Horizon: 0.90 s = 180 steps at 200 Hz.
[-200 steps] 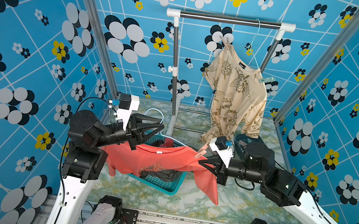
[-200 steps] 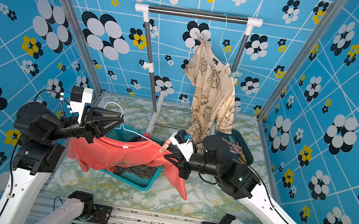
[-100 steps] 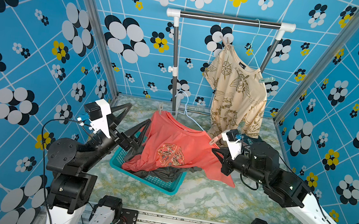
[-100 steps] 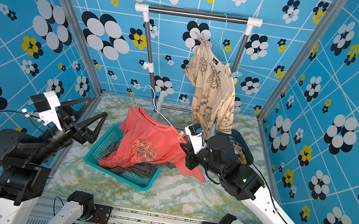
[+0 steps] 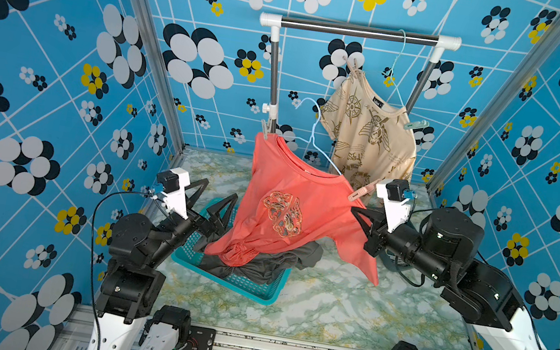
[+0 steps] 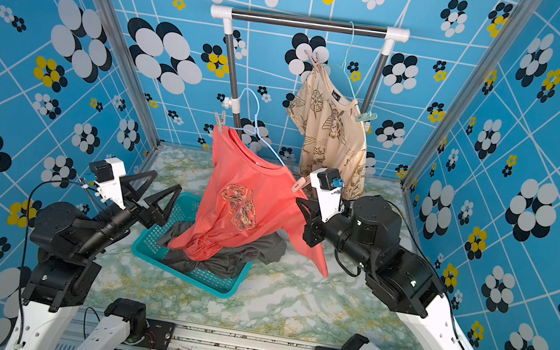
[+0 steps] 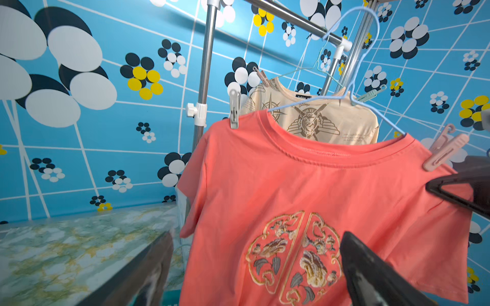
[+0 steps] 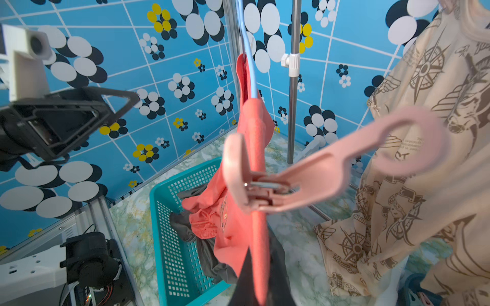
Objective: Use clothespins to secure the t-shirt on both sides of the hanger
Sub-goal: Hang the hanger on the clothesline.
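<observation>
1. The right gripper (image 5: 359, 215) was closed flat on the sleeve seam of the coral t-shirt (image 5: 291, 193), just below the shoulder. In the right wrist view, the fabric edge ran up from between the 2 dark fingers (image 8: 241, 286).
2. The pink clothespin (image 5: 363, 191) sat just beside that gripper. It was clamped on the same shoulder and its handles pointed away from the shirt.
3. The light blue hanger (image 5: 314, 139) sat inside the neck opening. Its hook stood beside the rack upright (image 5: 273, 79), well below the rack rail (image 5: 358, 31).
4. The pale grey clothespin (image 7: 234, 108) was clamped on the opposite shoulder and stood nearly upright.
5. The shirt hung tilted, with the grey-pinned shoulder higher. Its hem lay bunched on a dark grey garment (image 5: 268, 261) inside the teal basket (image 5: 235, 279), which stood on the marble tabletop (image 5: 326, 305).
6. The left gripper (image 6: 168, 180) had its jaws spread wide and held nothing. It stood over the basket's left rim, just beside the shirt's side edge.
7. Behind, a beige printed t-shirt (image 5: 368, 136) hung from the rail, with 1 beige clothespin (image 5: 353, 65) and 1 mint clothespin (image 5: 416, 124) on its 2 shoulders.
</observation>
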Available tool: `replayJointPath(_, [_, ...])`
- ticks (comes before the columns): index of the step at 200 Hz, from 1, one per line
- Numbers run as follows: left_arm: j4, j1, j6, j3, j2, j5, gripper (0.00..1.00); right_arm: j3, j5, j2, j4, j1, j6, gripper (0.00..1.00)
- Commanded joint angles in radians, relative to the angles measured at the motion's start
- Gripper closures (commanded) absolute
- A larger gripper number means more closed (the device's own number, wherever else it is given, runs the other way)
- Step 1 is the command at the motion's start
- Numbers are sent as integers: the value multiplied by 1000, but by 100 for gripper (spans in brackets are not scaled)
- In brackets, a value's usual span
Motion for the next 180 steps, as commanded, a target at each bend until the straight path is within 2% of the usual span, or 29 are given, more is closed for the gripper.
replayJointPath(1, [-18,-2,-18,-38,6,60,1,89,37,4,31,-5,-22,100])
replayJointPath(25, [-28,-19,-25,-90,7,54,1,168,81,14,24,-5,-25,100])
replayJointPath(45, [-53,-70,1,-121,17,7,1,192,117,12,44,-5,-27,100])
replayJointPath(63, [-91,-163,53,-127,41,-75,1,217,152,15,55,-6,-31,100])
replayJointPath(98, [-128,-410,176,-105,128,-330,1,260,201,26,62,-6,-26,100])
replayJointPath(116, [-99,-492,202,-93,192,-409,1,266,216,22,75,-5,-19,100])
replayJointPath(138, [-34,-563,214,-78,279,-456,1,270,222,15,90,-5,-14,100])
replayJointPath(180, [82,-655,227,-28,470,-472,1,293,232,10,76,-6,-14,100])
